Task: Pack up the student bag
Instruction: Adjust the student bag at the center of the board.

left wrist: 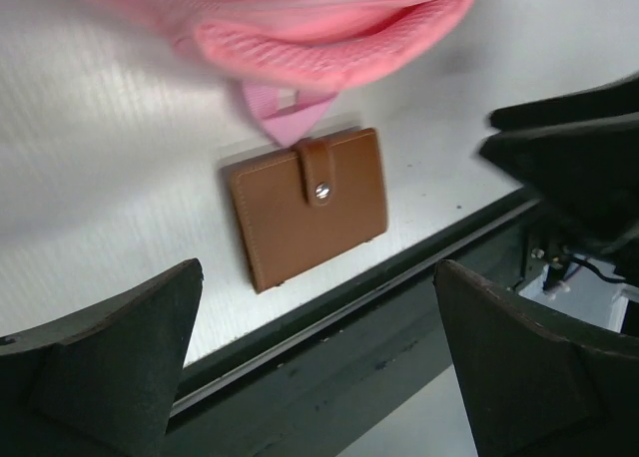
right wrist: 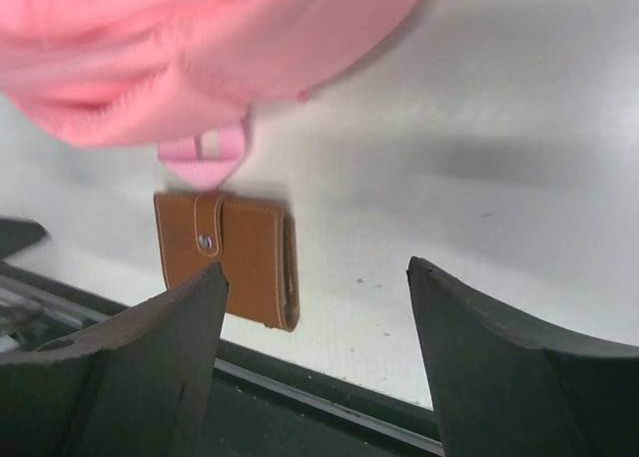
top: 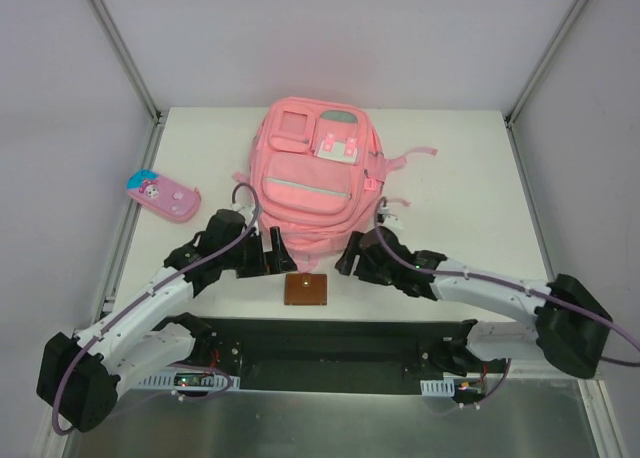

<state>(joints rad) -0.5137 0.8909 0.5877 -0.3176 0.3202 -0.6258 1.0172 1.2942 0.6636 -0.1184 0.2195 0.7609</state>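
Note:
The student bag (top: 308,173), a large pink backpack, lies flat in the middle of the white table, its bottom end toward the arms. Its pink edge fills the top of both wrist views (left wrist: 300,33) (right wrist: 180,48). A small brown leather wallet (top: 306,290) with a snap strap lies just below the bag near the table's front edge, also seen from the wrists (left wrist: 308,206) (right wrist: 228,257). My left gripper (top: 272,250) stands open at the bag's lower left corner, holding nothing. My right gripper (top: 352,254) is open at the lower right corner, also with nothing in it.
A small pink cartoon pencil case (top: 163,195) lies at the table's left edge. A dark rail (top: 340,343) runs along the front edge between the arm bases. Walls enclose the table on three sides.

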